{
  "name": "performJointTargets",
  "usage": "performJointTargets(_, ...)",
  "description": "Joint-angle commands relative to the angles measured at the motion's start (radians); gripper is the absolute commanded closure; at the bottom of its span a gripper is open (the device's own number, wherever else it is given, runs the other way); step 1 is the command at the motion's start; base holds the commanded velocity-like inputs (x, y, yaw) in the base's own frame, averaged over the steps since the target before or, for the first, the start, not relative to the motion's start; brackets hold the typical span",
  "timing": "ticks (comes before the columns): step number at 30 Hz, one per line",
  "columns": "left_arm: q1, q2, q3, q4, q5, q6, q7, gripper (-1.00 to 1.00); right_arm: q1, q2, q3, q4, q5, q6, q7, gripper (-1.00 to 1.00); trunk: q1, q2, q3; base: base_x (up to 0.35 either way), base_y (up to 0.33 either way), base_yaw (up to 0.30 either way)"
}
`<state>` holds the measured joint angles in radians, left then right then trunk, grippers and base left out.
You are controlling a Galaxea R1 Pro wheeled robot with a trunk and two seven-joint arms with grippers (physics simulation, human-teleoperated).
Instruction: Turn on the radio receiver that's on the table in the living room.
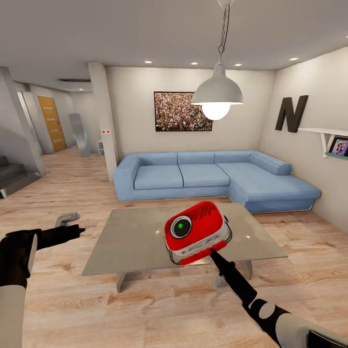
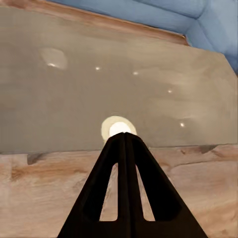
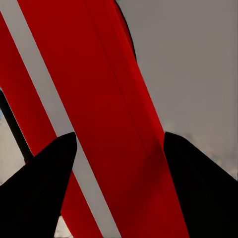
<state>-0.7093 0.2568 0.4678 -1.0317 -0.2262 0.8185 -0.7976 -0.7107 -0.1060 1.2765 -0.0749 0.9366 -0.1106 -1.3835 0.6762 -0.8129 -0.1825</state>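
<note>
Hiding radio receiver (image 1: 197, 232) base: right gripper (image 1: 212, 253); contact unclear.

Bright red radio receiver (image 1: 197, 233) with silver trim, glossy grey table (image 1: 130, 241), blue sofa (image 1: 212, 179), black fingers (image 3: 37, 183)

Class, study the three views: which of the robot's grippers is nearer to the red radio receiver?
Right. The right gripper is at the radio receiver, open fingers flanking its red body. The left gripper hangs shut beyond the table edge, well away.
</note>
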Motion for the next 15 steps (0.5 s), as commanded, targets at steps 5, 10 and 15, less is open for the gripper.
performJointTargets(5,0.001,-0.006,0.021,0.071,0.005,-0.11,0.093,1.0,-0.016,-0.003,0.003,-0.013,-0.124,-0.031,0.087,1.0,0.0,0.0,0.0,0.0,0.0,0.0)
performJointTargets(10,0.001,-0.009,0.023,0.194,0.006,-0.244,0.11,1.0,-0.027,-0.003,0.002,-0.111,-0.373,-0.035,0.304,1.0,0.0,0.0,0.0,0.0,0.0,0.0)
performJointTargets(15,0.001,-0.04,0.022,0.261,0.006,-0.319,0.112,1.0,-0.044,-0.003,-0.081,-0.231,-0.61,-0.035,0.541,1.0,0.0,0.0,0.0,0.0,0.0,0.0)
